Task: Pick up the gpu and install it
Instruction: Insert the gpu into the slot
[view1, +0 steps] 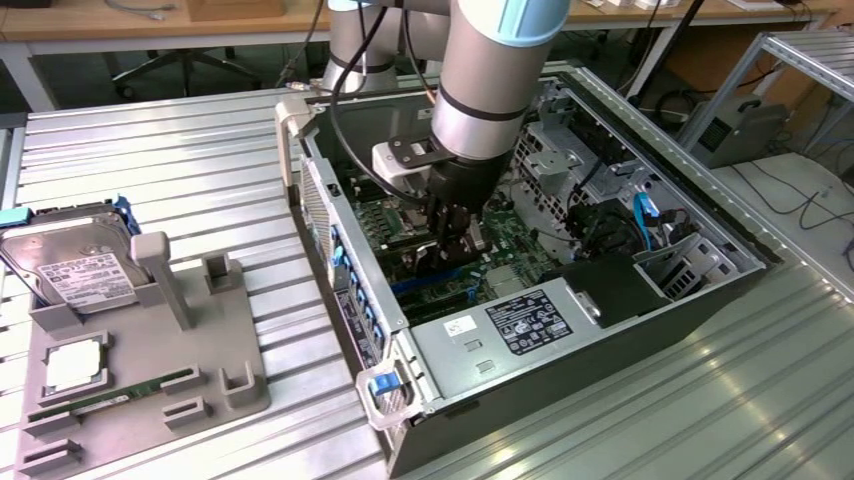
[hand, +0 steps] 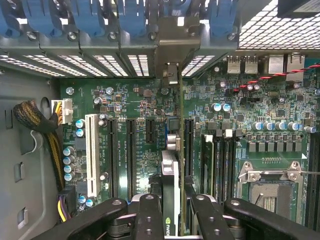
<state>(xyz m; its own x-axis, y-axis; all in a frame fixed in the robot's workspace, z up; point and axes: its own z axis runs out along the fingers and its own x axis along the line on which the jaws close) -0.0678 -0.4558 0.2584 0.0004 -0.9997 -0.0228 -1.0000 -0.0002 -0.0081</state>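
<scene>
**GPU in grip over the motherboard: risks and markings**

The gripper (view1: 454, 238) is reaching down into the open PC case (view1: 601, 400). Its fingers (hand: 148, 212) are clamping the gpu (hand: 170, 170) from both flat sides. The card is standing on edge above the motherboard (hand: 145, 100), among the black expansion slots (hand: 131, 155). Whether its edge connector is touching a slot cannot be told. Its metal bracket (hand: 170, 50) is sitting at the rear slot openings.

Risks, as judged:
- A small sideways offset is threatening to land the connector on bare board beside the slot, scraping components.
- A tilt in the grip is risking one end seating while the other rides high.
- The bracket is liable to catch on the rear frame or the blue latches (hand: 125, 15).

Writing:
- A green mark (hand: 167, 227) on the card's edge is looking like the NVIDIA logo.
- The power supply (view1: 534, 320), at 5 o'clock of the gripper in the exterior view, is carrying a white label with print too fine to read.
- The hard drive (view1: 80, 265), at 9 o'clock, is showing a label that is likewise too fine to read.
</scene>
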